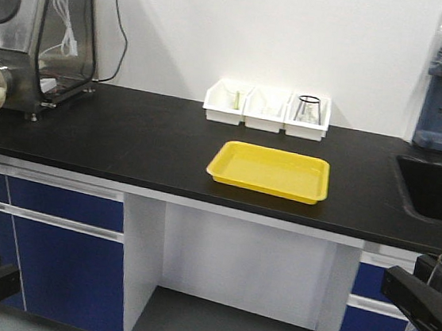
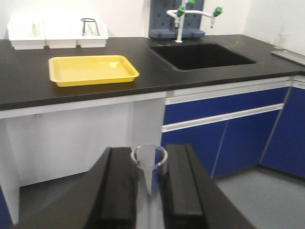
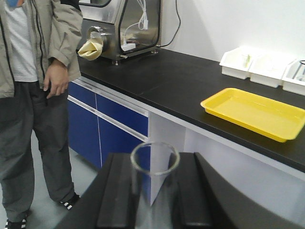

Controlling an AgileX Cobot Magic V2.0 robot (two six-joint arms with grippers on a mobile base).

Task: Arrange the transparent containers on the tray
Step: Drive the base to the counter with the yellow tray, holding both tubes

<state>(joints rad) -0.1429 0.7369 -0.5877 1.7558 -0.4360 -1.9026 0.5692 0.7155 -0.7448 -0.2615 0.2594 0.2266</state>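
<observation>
Closest up: left tube [image 2: 149,174] clamped in left end effector [image 2: 149,157], rim toward camera; right tube [image 3: 155,191] gripped the same way by right end effector [image 3: 155,162]. Both held above level of surface [image 1: 128,143], well apart from yellow tray [image 1: 265,188]. No tubes on tray. Step judged: carry-in, nothing placed yet. Next likely needs reaching over tray, laying tube flat inside rim, then releasing.

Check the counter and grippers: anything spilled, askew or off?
Nothing stands out. Yellow tray sits flat and bare, white bins line the wall, left gripper and right gripper each hold an unbroken test tube.
</observation>
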